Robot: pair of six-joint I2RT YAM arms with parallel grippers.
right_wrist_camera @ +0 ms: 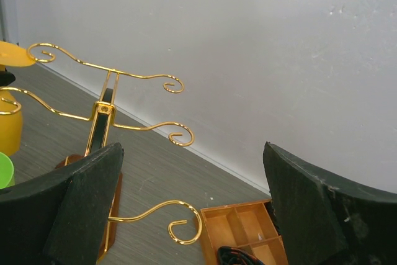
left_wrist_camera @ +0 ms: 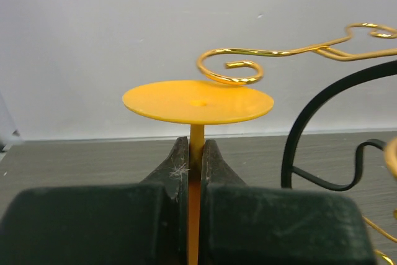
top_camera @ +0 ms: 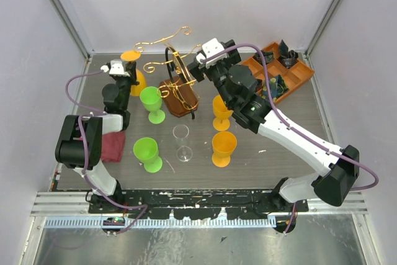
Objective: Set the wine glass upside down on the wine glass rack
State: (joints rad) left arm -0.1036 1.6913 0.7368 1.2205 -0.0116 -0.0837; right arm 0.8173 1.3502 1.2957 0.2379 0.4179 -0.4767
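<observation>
Hold inverted orange plastic wine glass [left_wrist_camera: 197,102], stem pinched in left gripper [left_wrist_camera: 195,153], level w/ gold wire rack [top_camera: 178,91] curl; right gripper [right_wrist_camera: 193,184] wide, empty.

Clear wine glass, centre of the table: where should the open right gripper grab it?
Probably the thin stem of the clear wine glass, between bowl and foot. It stands upright, with a green glass and an orange glass flanking it, so come in level from the near side.

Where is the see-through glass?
In the top view, the see-through glass stands upright between a green cup on its left and an orange cup on its right, in front of the rack.
</observation>
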